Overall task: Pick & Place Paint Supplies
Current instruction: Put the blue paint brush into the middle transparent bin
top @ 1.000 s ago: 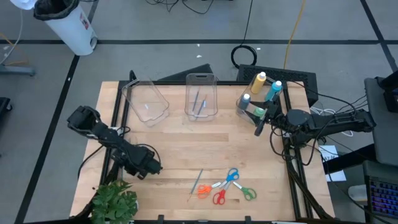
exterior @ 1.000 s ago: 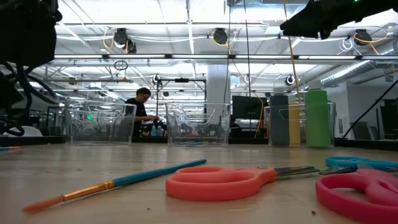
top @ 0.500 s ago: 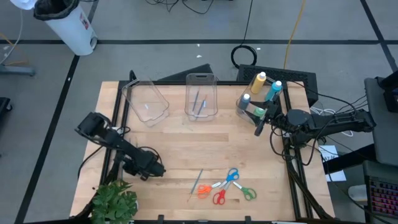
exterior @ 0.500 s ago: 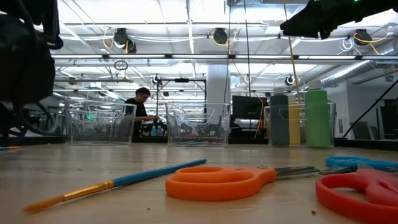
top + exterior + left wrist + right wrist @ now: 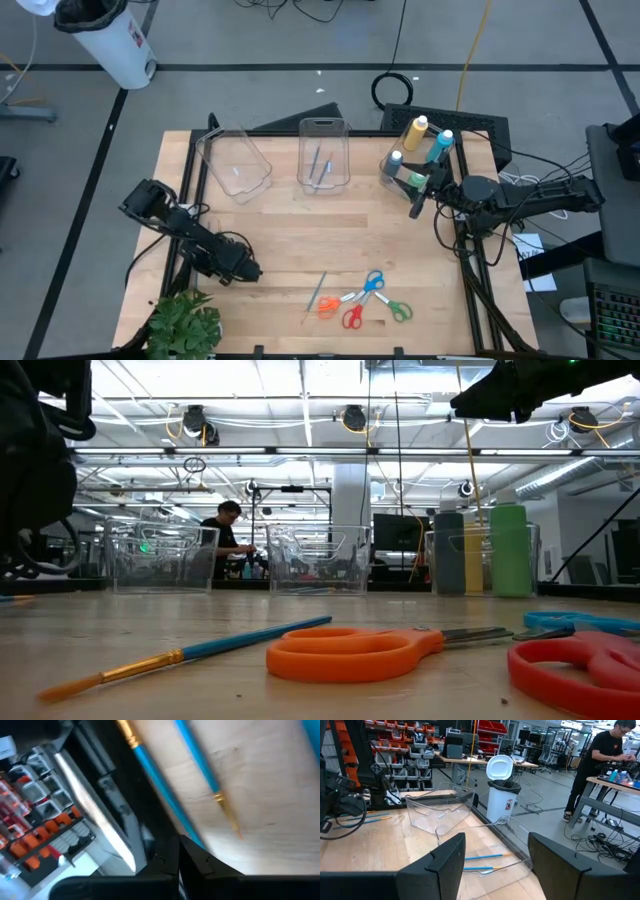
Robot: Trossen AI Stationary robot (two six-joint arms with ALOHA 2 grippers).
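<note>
Near the front-left of the surface, the left claw is fully shut and empty. Its grip is unclear, so a thin handle may slip. The right claw waits open by the paint bottles.

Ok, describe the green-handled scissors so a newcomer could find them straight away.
Start at the wooden table and go to its near edge, where a cluster of scissors lies beside a blue-handled brush. The green-handled scissors sit at the end of that cluster farthest from the leafy plant. Their neighbours have blue, red and orange handles; only this pair is green.
</note>
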